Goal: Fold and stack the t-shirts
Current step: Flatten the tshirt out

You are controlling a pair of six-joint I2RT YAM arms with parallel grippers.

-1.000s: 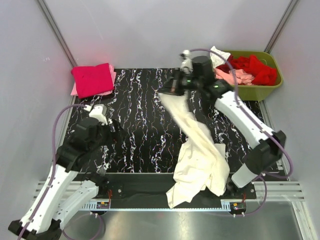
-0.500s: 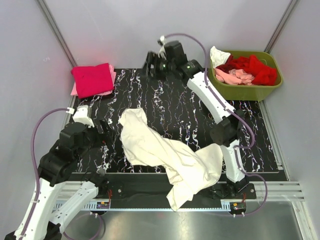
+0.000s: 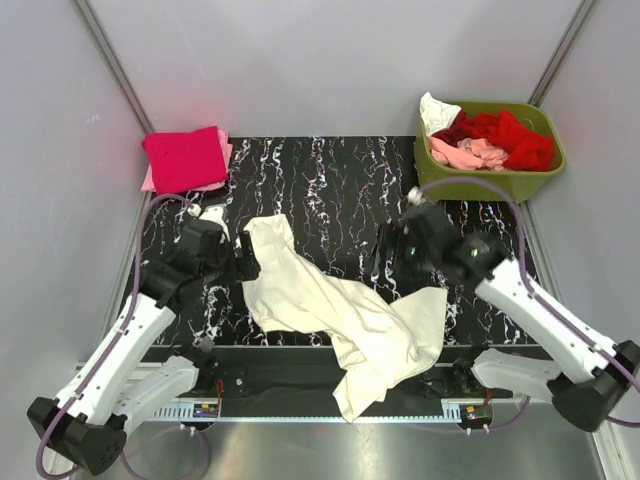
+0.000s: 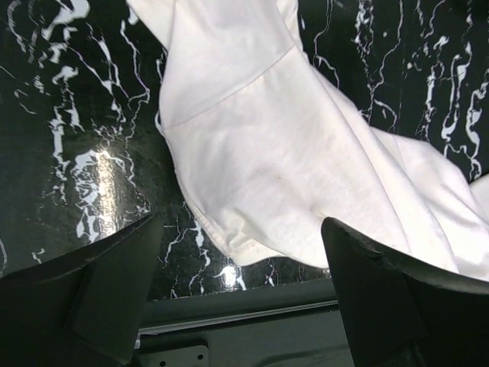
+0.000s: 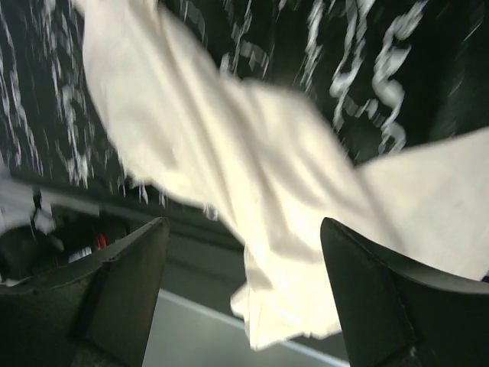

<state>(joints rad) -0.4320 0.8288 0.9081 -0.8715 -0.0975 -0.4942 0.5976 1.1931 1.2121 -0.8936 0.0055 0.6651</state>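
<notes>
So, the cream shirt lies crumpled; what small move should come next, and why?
Probably lower the left gripper onto the hem of the cream shirt just below it and pinch. It and the right gripper are open and empty, and the shirt lies twisted, one end past the mat's near edge, so it needs spreading first.

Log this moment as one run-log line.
cream t-shirt: crumpled on mat, unheld | left fingers: open above its edge | right fingers: open above it | folded magenta t-shirt: far-left corner | bin: loose shirts inside

Cream-white t-shirt [image 3: 315, 298] on black, white-veined mat [image 3: 330, 180] — olive-green bin [image 3: 500, 186].
</notes>
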